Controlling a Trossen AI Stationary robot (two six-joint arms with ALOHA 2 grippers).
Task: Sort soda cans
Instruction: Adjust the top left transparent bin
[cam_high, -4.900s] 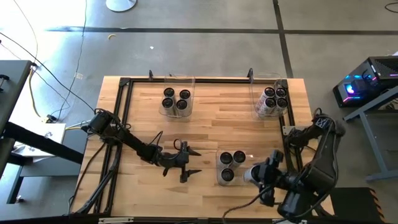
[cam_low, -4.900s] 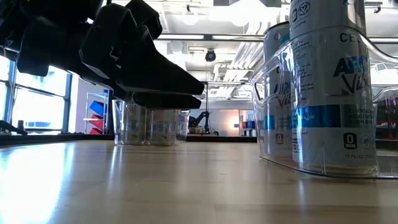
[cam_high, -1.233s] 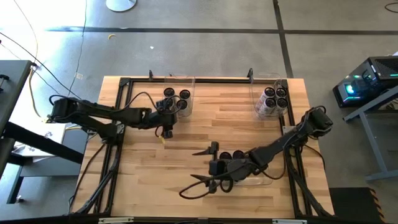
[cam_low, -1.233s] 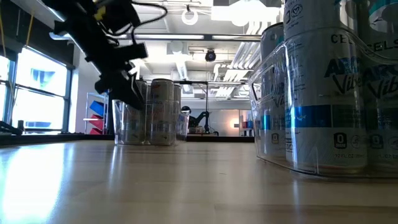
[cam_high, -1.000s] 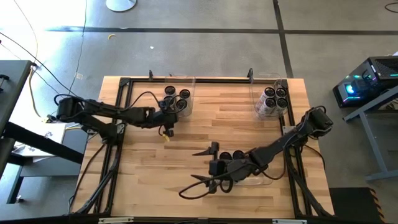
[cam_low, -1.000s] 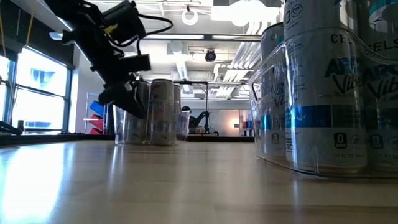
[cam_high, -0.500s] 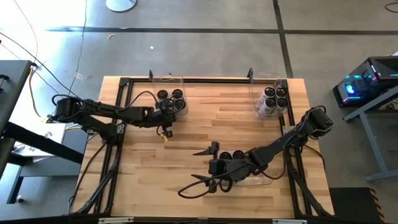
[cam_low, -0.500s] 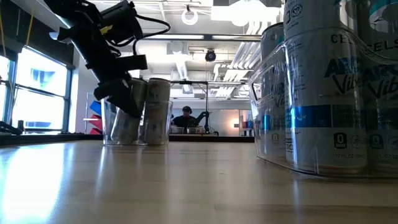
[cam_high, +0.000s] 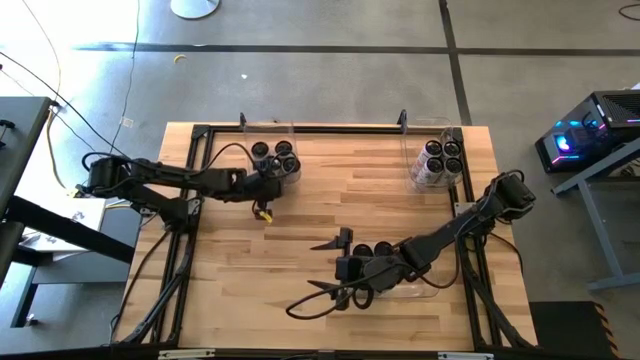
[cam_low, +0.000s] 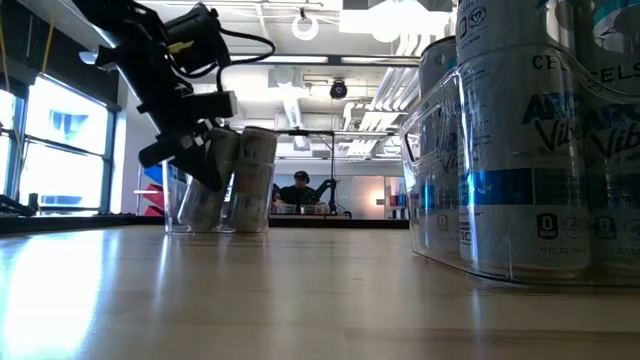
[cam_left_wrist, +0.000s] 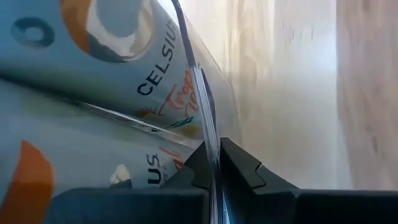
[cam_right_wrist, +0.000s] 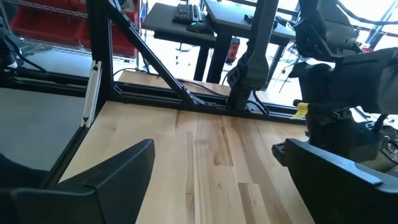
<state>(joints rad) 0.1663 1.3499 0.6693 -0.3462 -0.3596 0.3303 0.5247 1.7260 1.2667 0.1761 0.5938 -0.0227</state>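
Soda cans with silver-white sides and dark tops stand in three clear bins. My left gripper (cam_high: 268, 180) is shut on the far-left bin (cam_high: 276, 160), which holds several cans (cam_low: 250, 180) and leans in the low view. My right gripper (cam_high: 316, 272) hovers open beside the near bin (cam_high: 400, 268), whose cans (cam_high: 381, 249) are partly hidden by that arm. Nothing is between its fingers (cam_right_wrist: 118, 171). The far-right bin (cam_high: 437, 160) holds several more cans. My left gripper pinches the clear wall (cam_left_wrist: 210, 134) of the far-left bin, on its near side, at the rim. One finger is inside next to the cans and one is outside. The fingers slant down from the table's left. The bin leans, its bottom on the table (cam_low: 215, 230).
A black frame (cam_high: 200, 135) runs along the table's left, far and right edges. Bare wood (cam_high: 340, 190) lies between the three bins. My right arm (cam_high: 450, 235) reaches across the near right part. A person (cam_low: 297, 190) sits in the room beyond the table.
My left gripper has shut on the far-left bin's wall and rolled a little. The bin with its cans has slid a short way toward the table's left edge and tipped from upright to leaning.
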